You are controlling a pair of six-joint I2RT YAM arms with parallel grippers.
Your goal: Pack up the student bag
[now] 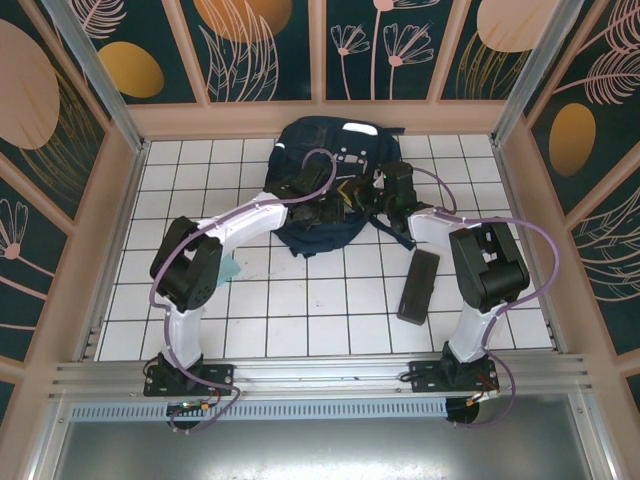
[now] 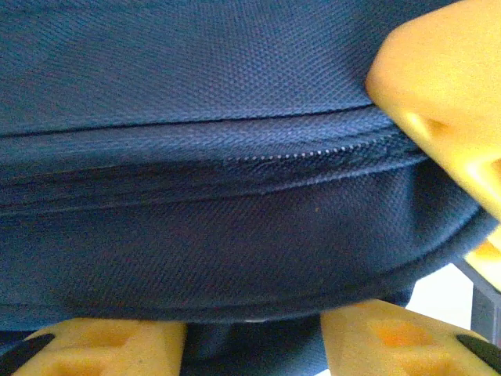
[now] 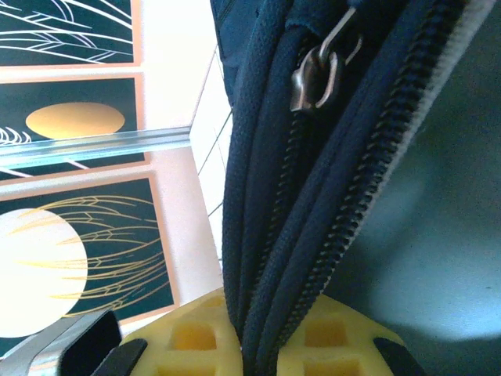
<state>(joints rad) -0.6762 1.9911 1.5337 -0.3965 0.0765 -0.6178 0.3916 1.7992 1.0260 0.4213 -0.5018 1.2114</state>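
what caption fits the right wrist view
Right gripper pinching the zippered edge of the student bag, metal zipper pull above.

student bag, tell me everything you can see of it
The student bag is a navy woven-fabric backpack with dark straps and a pale patch at its far end. It lies slumped on the far middle of the white tiled table. Its zip teeth are dark and coarse, with a metal slider. The right hand is shut on folds of its zip edge. The left hand sits close against a seamed side, fingers apart.

Bright even light, wrist cams soft close-up
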